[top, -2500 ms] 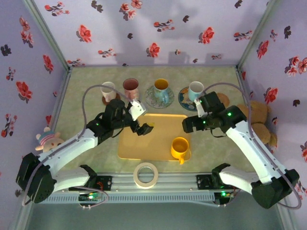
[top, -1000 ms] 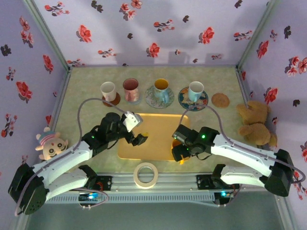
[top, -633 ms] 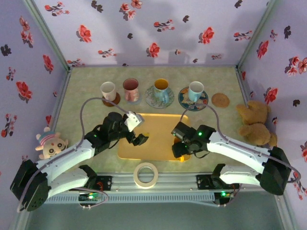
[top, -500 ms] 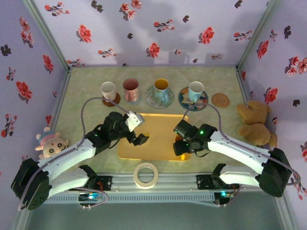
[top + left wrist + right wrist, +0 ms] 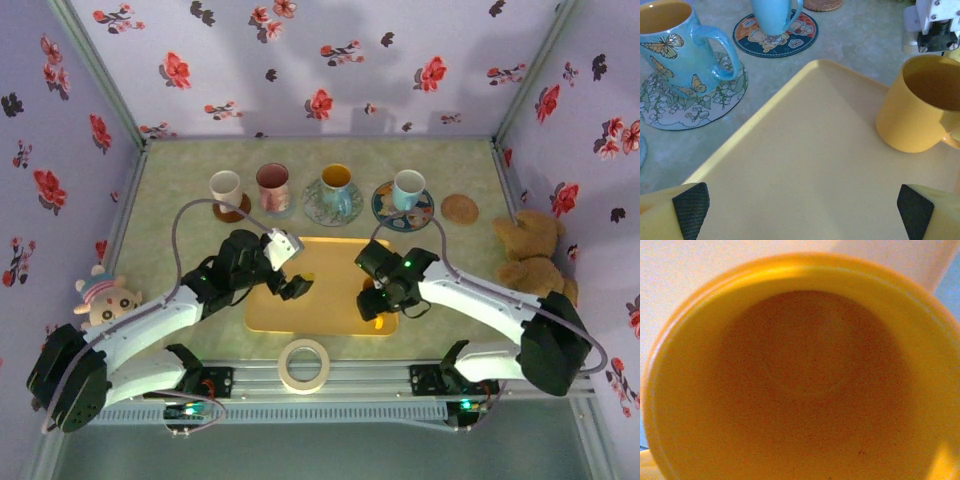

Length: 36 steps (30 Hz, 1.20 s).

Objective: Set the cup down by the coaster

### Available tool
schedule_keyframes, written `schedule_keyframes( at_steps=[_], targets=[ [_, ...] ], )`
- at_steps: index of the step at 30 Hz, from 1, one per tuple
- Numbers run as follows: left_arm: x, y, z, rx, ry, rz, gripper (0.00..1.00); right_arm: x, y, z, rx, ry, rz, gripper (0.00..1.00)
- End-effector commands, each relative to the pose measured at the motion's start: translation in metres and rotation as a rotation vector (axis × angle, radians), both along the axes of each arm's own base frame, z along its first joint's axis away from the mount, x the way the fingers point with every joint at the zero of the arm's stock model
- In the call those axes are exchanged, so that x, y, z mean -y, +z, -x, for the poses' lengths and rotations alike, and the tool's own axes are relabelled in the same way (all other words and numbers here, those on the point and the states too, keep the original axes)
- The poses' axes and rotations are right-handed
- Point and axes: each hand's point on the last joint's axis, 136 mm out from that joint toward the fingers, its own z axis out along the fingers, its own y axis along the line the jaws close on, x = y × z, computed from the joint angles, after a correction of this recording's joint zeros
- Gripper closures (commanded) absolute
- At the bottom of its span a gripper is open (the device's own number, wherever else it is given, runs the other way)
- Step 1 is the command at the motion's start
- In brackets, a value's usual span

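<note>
One yellow cup (image 5: 378, 314) stands upright on the yellow tray (image 5: 320, 305), close to the tray's near right corner. Its long axis is vertical, mouth up, and the right wrist view looks straight down into its bowl. In the left wrist view the handle juts from the side turned away from the row of coasters, toward the tray's near edge. The right gripper (image 5: 381, 298) sits directly over the cup and covers most of it from above; whether its jaws grip the cup or stand clear cannot be told. The left gripper (image 5: 298, 288) hovers over the tray's left half with jaws spread wide, its black pads (image 5: 690, 210) at the lower corners of its wrist view with bare tray between them. The cork coaster (image 5: 460, 208) lies toward the far right corner of the table (image 5: 180, 200), at the right end of the row, well apart from the cup. A butterfly mug (image 5: 680, 50) and a pale blue cup (image 5: 774, 15) stand on coasters to its left
</note>
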Motion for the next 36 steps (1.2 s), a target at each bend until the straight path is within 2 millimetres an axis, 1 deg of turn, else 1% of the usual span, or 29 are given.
schedule_keyframes(
  at_steps=[1,8,12,15,17,23,25,30,36],
  targets=[
    [0.003,0.017,-0.011,0.047,0.016,0.025,0.0,-0.009,0.005,-0.011,0.016,0.057,-0.029,0.2],
    [0.002,0.018,-0.014,0.049,0.026,0.028,0.0,-0.02,0.005,-0.023,0.026,0.105,-0.032,0.2],
    [0.002,0.019,-0.016,0.051,0.027,0.029,0.0,-0.024,0.005,-0.034,0.032,0.112,-0.029,0.19],
    [0.001,0.022,-0.016,0.056,0.028,0.031,0.0,-0.026,0.007,-0.036,0.033,0.113,-0.033,0.19],
    [0.0,0.021,-0.016,0.053,0.031,0.03,0.0,-0.025,0.008,-0.035,0.029,0.116,-0.029,0.17],
    [-0.002,0.018,-0.014,0.047,0.034,0.03,0.0,-0.013,0.013,-0.03,0.031,0.074,-0.002,0.06],
    [-0.002,0.017,-0.014,0.046,0.034,0.028,0.0,-0.01,0.015,-0.027,0.032,0.049,-0.007,0.04],
    [-0.003,0.014,-0.012,0.039,0.033,0.03,0.0,-0.005,0.017,-0.019,0.031,-0.015,-0.038,0.06],
    [-0.003,0.011,-0.009,0.027,0.029,0.036,0.0,-0.003,0.008,-0.007,0.005,-0.066,-0.076,0.12]
  ],
)
